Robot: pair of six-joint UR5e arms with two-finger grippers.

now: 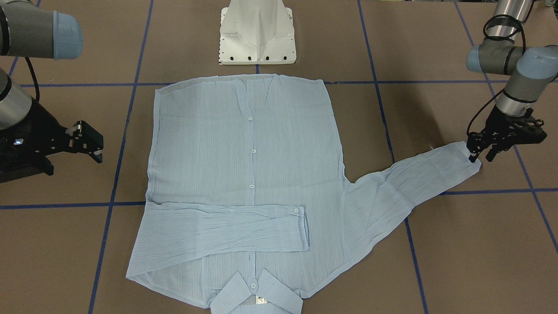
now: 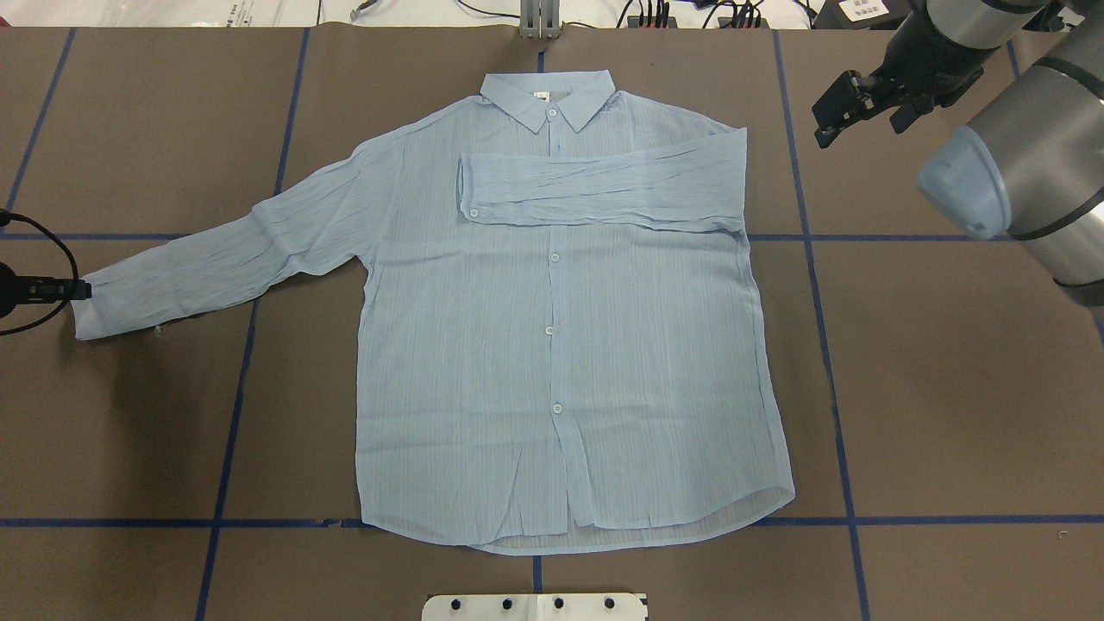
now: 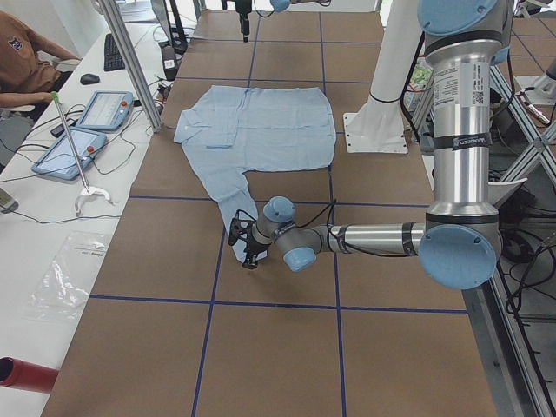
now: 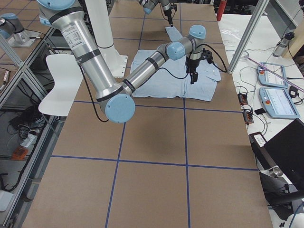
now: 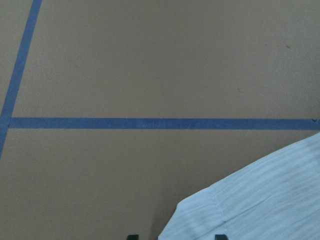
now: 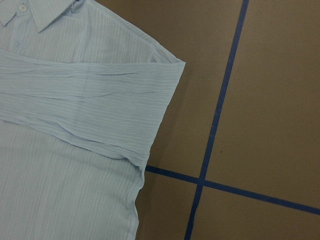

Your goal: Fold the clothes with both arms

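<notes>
Lt-blue striped shirt lies flat, front up & buttoned, mid brown counter. Its collar is on the side far from the robot, and the hem is near the white pedestal base. The folded sleeve, on the robot's R side, is laid straight across the chest just under the collar. Its buttoned end reaches past the row of front buttons. The outstretched sleeve runs out to the robot's L, flat on the counter and mostly smooth.

Left claw sits low, right at that sleeve's cuff. In the L wrist view the two black fingertips stand apart w/ the cuff's corner between them, so the claw is spread, not pinched on the cloth.

Right claw hangs over bare counter off the shirt's R shoulder, near the fold's edge but not touching fabric. Its fingers are apart w/ nothing in them. The R wrist view looks down on that shoulder fold and on the blue tape lines crossing beside it.
</notes>
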